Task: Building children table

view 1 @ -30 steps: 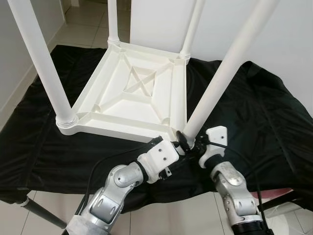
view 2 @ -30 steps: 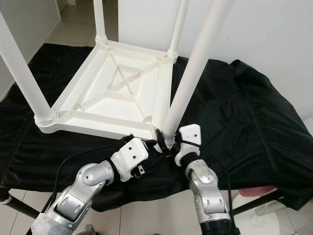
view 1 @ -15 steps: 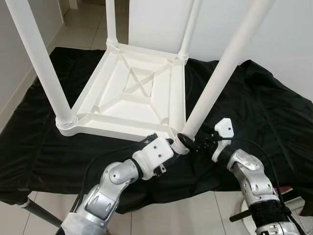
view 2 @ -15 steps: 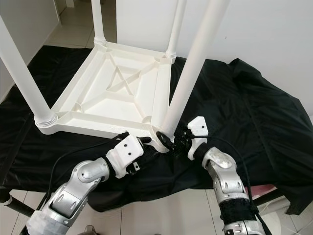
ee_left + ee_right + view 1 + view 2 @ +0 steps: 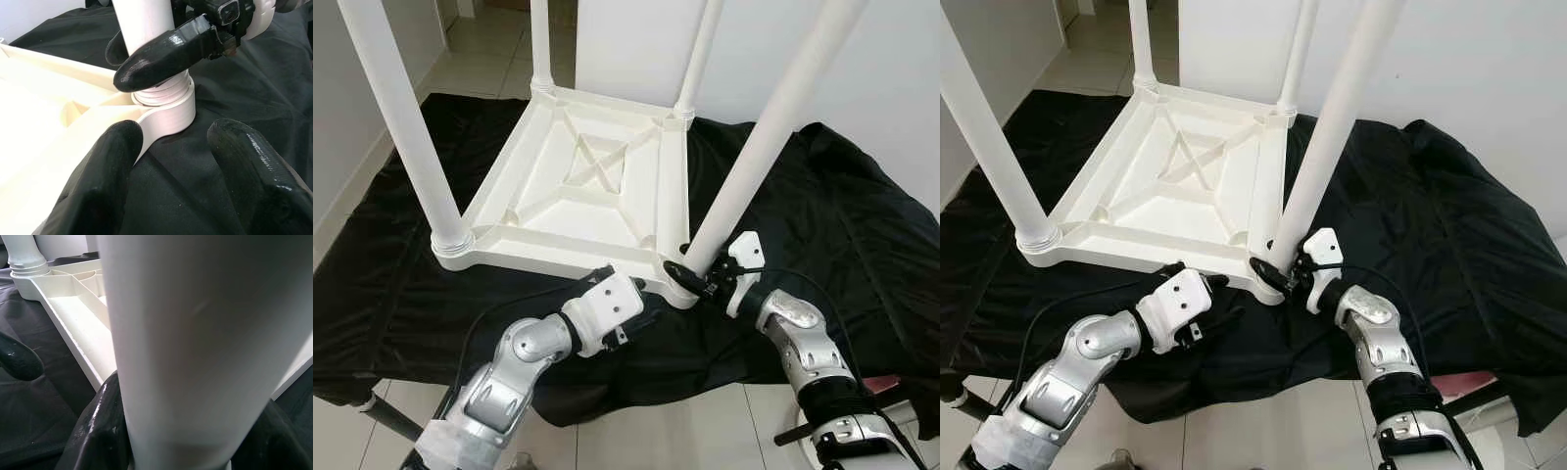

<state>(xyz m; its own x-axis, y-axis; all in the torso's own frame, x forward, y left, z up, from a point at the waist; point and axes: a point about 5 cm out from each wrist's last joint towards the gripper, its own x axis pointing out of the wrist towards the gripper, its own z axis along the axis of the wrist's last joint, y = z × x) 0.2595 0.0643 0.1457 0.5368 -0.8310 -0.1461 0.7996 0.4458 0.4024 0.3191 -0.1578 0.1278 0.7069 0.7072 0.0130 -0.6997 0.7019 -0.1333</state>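
The right tool (image 5: 697, 278) has edged in, its fingers now clamped around the near-right leg (image 5: 759, 147) of the upturned table (image 5: 582, 196) on the black-draped worktop (image 5: 862, 225). Left wrist view: the left tool (image 5: 183, 161) spreads apart beside that corner. The smooth, stiff plastic likely grips best at the leg's base.

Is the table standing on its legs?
No, the table lies upside down on the black cloth, legs pointing up.

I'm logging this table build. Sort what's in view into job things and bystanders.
Job: upturned white table top; near-right leg, gripped at its base by the right gripper; left gripper, open beside that corner.

Bystanders: black cloth; tiled floor.
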